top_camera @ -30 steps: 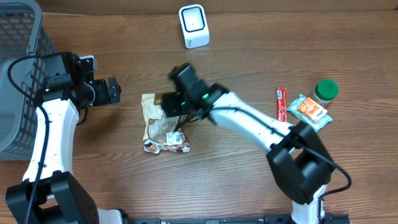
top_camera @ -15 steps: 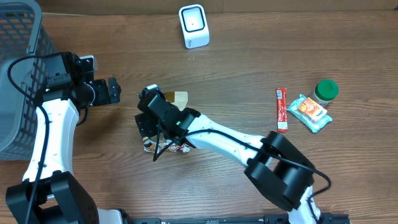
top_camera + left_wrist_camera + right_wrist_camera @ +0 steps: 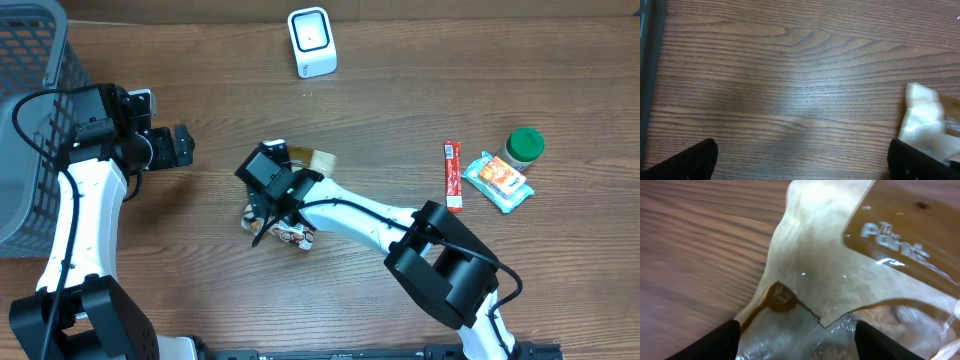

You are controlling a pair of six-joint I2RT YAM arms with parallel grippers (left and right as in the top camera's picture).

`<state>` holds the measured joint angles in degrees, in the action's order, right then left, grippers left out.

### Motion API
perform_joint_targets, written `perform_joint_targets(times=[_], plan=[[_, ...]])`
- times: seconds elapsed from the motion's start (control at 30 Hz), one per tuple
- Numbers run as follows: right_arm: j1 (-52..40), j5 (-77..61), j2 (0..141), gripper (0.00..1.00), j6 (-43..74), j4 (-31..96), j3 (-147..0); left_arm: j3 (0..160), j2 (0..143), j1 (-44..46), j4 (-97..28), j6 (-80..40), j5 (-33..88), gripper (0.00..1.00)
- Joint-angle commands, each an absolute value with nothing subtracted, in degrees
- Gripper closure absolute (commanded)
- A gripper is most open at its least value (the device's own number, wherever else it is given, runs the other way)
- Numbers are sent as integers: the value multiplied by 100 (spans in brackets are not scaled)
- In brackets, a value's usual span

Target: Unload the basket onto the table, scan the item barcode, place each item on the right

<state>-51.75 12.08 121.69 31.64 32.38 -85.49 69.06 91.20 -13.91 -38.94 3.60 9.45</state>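
Observation:
The item is a clear snack bag (image 3: 290, 236) with a tan printed top (image 3: 318, 158), lying at mid-table. My right gripper (image 3: 274, 196) points down onto it. In the right wrist view the bag (image 3: 840, 280) fills the middle and right of the frame. The right gripper (image 3: 800, 342) stands open there, its black fingertips (image 3: 715, 341) wide apart with the bag's clear film between them. No barcode shows in any view. The white scanner (image 3: 311, 42) stands at the back. My left gripper (image 3: 184, 145) is open over bare wood left of the bag, and the left wrist view catches the bag's pale corner (image 3: 926, 125).
A grey mesh basket (image 3: 28, 120) stands at the far left. On the right lie a red stick pack (image 3: 453, 175) and an orange-and-teal packet (image 3: 500, 180), with a green-lidded jar (image 3: 524, 146) standing beside them. The right arm stretches across the table's middle.
The right gripper swung left over the bag, then came back right. The bag turned with it, its tan top now pointing right. The fingers have spread wider. The left arm has not moved.

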Motion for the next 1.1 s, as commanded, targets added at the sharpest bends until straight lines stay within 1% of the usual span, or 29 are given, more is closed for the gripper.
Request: perform_joint_targets(times=[0.0,0.17,0.27,0.4,0.53,0.6,0.73,0.77,0.8,0.9,0.97,1.0,1.07], plan=[[-4950,1452,12125,25,3697,3548,-8552,6987,9150,-1380,-3872,429,993,0],[-4650,1448,11887,24,3953,4058,-8556,6987,9150,-1380,-3874,429,993,0],[-4445,1369,11716,18,4261,4410,-8556,6987,9150,-1380,-3874,429,993,1],[-4025,600,11231,14,4346,4713,-8569,6987,9150,-1380,-3874,429,993,0],[-3820,388,10838,11,4327,4884,-8569,6987,9150,-1380,-3874,429,993,0],[-3741,263,10698,0,4329,4995,-8569,6987,9150,-1380,-3872,429,993,0],[-3688,-261,10691,0,4329,5253,-8538,6987,9150,-1380,-3874,429,993,0],[-3691,-283,10704,7,4329,5290,-8503,6987,9150,-1380,-3874,429,993,0],[-3732,-285,10707,15,4329,5312,-8455,6987,9150,-1380,-3874,429,993,1],[-3837,-268,10711,57,4335,5225,-8230,6987,9150,-1380,-3874,429,993,0],[-3929,-266,10715,79,4427,4969,-7942,6987,9150,-1380,-3874,429,993,0],[-3964,-268,10718,82,4539,4810,-7782,6987,9150,-1380,-3874,429,993,0],[-4003,-270,10718,83,4759,4440,-7441,6987,9150,-1380,-3874,429,993,0]])
